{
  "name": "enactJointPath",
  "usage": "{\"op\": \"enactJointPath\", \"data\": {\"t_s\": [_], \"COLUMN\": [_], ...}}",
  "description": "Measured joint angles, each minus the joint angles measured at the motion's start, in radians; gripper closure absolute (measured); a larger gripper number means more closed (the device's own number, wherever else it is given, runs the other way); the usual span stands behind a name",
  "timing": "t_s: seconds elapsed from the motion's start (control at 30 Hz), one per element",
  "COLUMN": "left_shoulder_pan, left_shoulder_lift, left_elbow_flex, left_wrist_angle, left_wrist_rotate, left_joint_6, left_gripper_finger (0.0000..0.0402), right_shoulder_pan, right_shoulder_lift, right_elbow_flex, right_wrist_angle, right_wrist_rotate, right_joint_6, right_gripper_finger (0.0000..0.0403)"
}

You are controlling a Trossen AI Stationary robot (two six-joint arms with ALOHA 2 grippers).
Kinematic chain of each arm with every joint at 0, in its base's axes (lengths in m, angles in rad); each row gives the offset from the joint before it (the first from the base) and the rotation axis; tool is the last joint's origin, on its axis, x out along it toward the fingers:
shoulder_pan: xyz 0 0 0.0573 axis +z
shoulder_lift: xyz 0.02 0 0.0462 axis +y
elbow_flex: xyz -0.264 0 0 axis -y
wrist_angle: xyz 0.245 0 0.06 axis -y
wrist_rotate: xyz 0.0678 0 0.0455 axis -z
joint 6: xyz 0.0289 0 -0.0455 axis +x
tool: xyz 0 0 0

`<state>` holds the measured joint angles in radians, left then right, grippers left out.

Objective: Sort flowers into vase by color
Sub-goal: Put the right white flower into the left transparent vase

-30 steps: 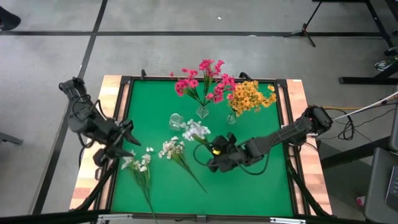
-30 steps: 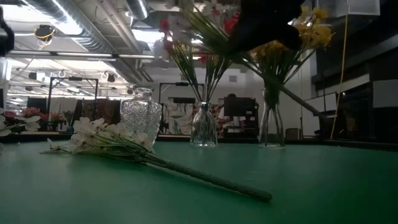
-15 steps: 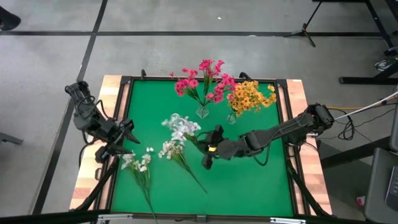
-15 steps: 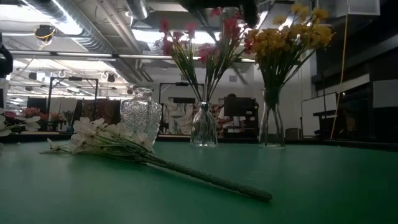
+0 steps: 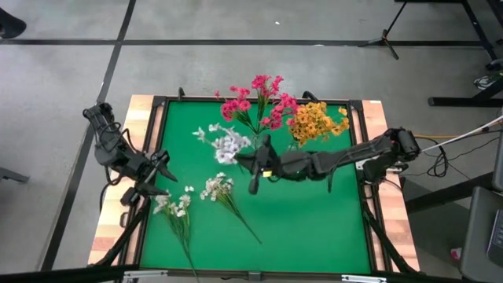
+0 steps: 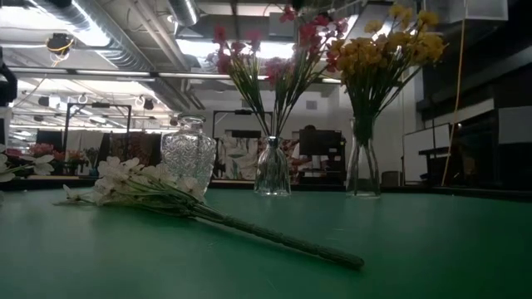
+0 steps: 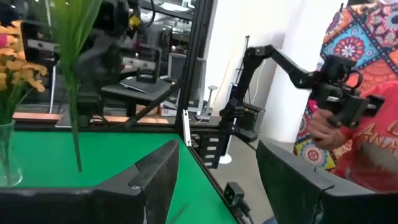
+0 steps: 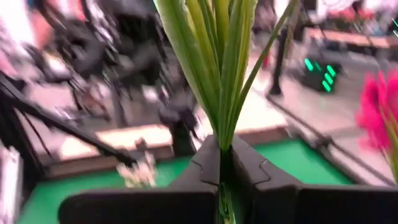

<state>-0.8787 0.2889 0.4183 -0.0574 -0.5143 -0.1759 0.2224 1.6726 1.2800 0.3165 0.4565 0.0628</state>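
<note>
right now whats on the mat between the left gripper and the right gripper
In the high view, two white sprigs lie flat on the green mat between the left gripper and the right gripper: one nearer the left, one mid-mat.

Over the last 1 s the right gripper has swung from the mat's middle toward the far side, carrying its clamped white sprig with it. The blossoms, earlier near the middle, now hang over the spot of the empty clear vase, just beside the pink bunch.
</note>
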Motion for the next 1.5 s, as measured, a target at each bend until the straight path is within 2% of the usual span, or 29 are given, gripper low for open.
{"op": "enactJointPath", "data": {"t_s": [0.1,0.33,0.43,0.57,0.77,1.1,1.27,1.5], "left_shoulder_pan": [0.0,0.0,0.0,0.0,0.0,0.0,0.0,0.0], "left_shoulder_lift": [-0.004,-0.003,-0.004,-0.004,-0.015,-0.03,-0.031,-0.031], "left_elbow_flex": [0.0,0.0,0.0,0.0,-0.062,-0.213,-0.293,-0.317], "left_wrist_angle": [-0.006,0.051,0.068,0.067,0.146,0.36,0.465,0.497], "left_wrist_rotate": [0.003,0.127,0.227,0.268,0.274,0.274,0.274,0.274], "left_joint_6": [-0.002,0.061,0.087,0.092,0.168,0.21,0.205,0.187], "left_gripper_finger": [0.0188,0.0188,0.0188,0.0188,0.0188,0.0188,0.0188,0.0188], "right_shoulder_pan": [-0.035,-0.114,-0.135,-0.147,-0.152,-0.158,-0.191,-0.239], "right_shoulder_lift": [0.006,0.008,0.008,0.008,0.048,0.068,0.111,0.173], "right_elbow_flex": [-0.019,-0.076,-0.093,-0.104,-0.104,-0.104,-0.104,-0.103], "right_wrist_angle": [0.136,0.313,0.35,0.345,0.409,0.456,0.547,0.618], "right_wrist_rotate": [-0.088,-0.218,-0.245,-0.267,-0.303,-0.34,-0.37,-0.39], "right_joint_6": [-0.05,-0.068,-0.068,-0.067,-0.068,-0.103,-0.119,-0.124], "right_gripper_finger": [0.0395,0.0394,0.0394,0.0394,0.0394,0.0393,0.0393,0.0393]}}
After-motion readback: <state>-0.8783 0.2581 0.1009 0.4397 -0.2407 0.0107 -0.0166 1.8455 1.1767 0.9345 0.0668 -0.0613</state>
